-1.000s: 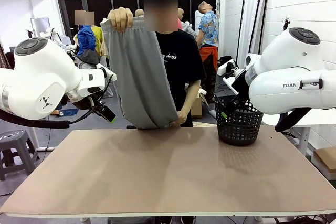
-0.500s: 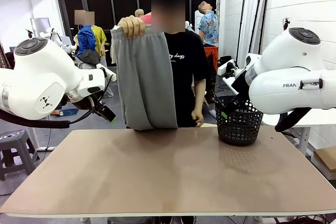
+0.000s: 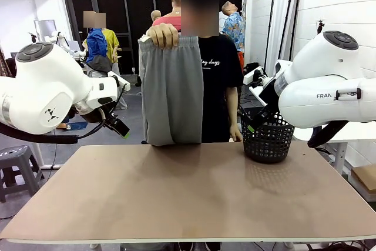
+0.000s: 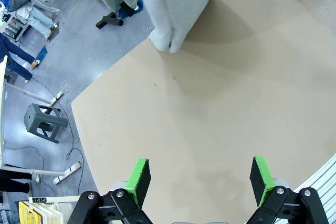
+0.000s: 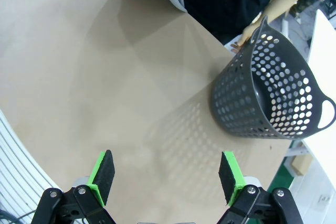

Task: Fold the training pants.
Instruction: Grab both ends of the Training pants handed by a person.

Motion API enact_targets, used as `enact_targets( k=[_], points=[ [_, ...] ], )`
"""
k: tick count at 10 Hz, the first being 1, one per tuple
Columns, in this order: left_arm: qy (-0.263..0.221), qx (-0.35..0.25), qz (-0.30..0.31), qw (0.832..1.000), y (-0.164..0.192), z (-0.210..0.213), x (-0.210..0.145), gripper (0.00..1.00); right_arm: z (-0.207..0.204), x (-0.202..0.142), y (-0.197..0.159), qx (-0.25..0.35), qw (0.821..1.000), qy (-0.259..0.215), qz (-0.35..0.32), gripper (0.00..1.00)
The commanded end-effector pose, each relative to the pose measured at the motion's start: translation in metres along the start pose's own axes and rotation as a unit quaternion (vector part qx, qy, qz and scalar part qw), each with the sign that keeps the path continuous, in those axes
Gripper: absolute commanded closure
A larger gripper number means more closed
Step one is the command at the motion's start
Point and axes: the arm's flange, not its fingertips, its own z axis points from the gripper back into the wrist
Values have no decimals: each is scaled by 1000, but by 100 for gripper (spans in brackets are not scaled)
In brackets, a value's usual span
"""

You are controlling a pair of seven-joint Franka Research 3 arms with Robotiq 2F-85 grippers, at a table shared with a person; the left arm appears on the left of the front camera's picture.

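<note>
I find the table [image 3: 188, 198] level, with the person [image 3: 220, 86] standing at its far side. The training pants [image 3: 173, 95] hang full length in front of the person, pinched at the waistband by a raised hand [image 3: 163, 35]. Their hems reach the far table edge; I cannot tell whether they touch it. The black perforated basket [image 3: 267, 139] stands upright at the far right of the table, near the person's lowered hand [image 3: 235, 132]. The left gripper [image 4: 199, 174] hovers over the table, jaws spread wide and empty. The right gripper [image 5: 167, 171] is likewise spread and empty, with the basket ahead of it.
</note>
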Motion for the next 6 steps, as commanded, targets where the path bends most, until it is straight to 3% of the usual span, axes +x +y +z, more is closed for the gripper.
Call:
enact_targets(
  k=[1,6],
  points=[
    [-2,3,-4,1000,2,0,0,0,0,0,0,0,1000,0,1,0],
    [-2,3,-4,1000,2,0,0,0,0,0,0,0,1000,0,1,0]
  ],
)
